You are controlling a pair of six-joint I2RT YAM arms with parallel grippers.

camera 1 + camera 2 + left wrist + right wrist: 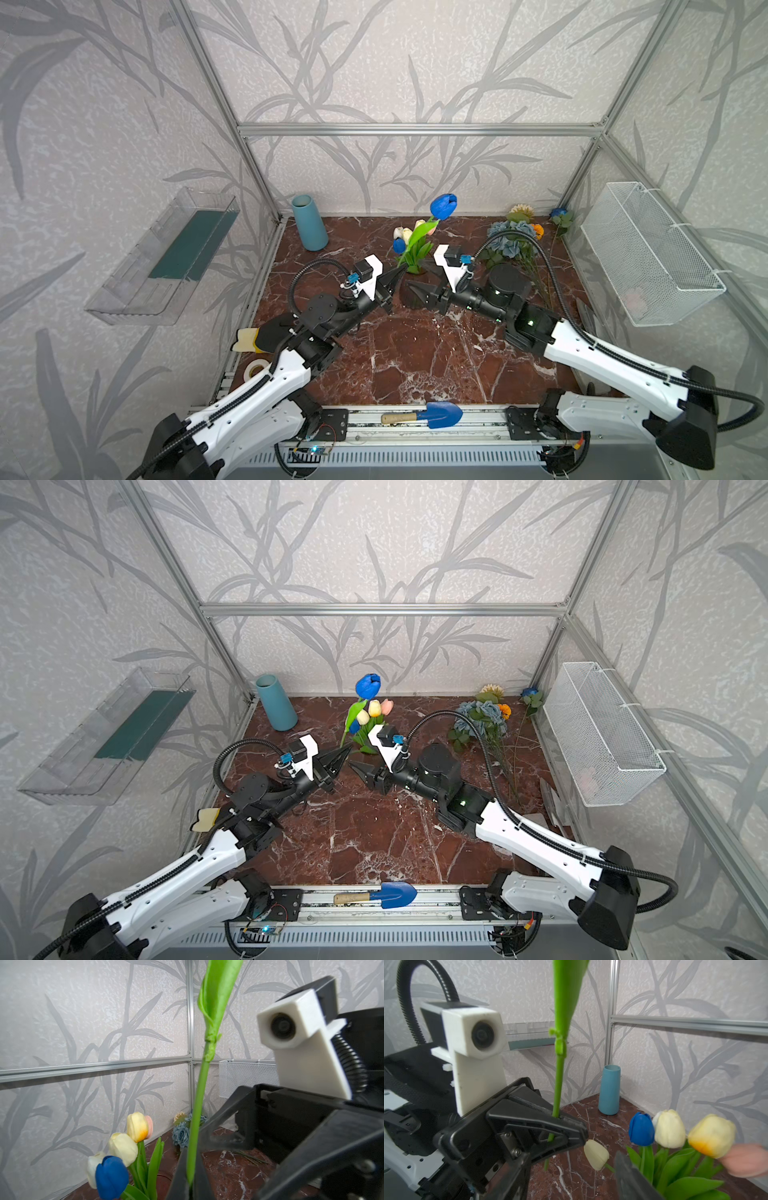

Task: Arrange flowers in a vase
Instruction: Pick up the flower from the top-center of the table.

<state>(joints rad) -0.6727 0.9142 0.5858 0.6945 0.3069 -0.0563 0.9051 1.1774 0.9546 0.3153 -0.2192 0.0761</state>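
My left gripper (400, 272) (190, 1154) is shut on the green stem of a blue tulip (444, 205) (368, 685), which stands upright above the table. In the right wrist view its fingers (550, 1126) pinch that stem (559, 1076). My right gripper (419, 289) (572, 1160) is open just opposite, with nothing between its fingers. A bunch of tulips (411, 245) (124, 1147) (675, 1136) stands behind both grippers. The blue vase (309, 222) (276, 702) (609, 1089) stands empty in the back left corner. Dusty-blue roses (511, 241), a sunflower (521, 212) and a deep blue rose (559, 212) lie at the back right.
A blue trowel (440, 414) lies on the front rail. A white wire basket (648, 249) hangs on the right wall and a clear shelf (166, 257) on the left wall. A tape roll (255, 368) sits by the left arm.
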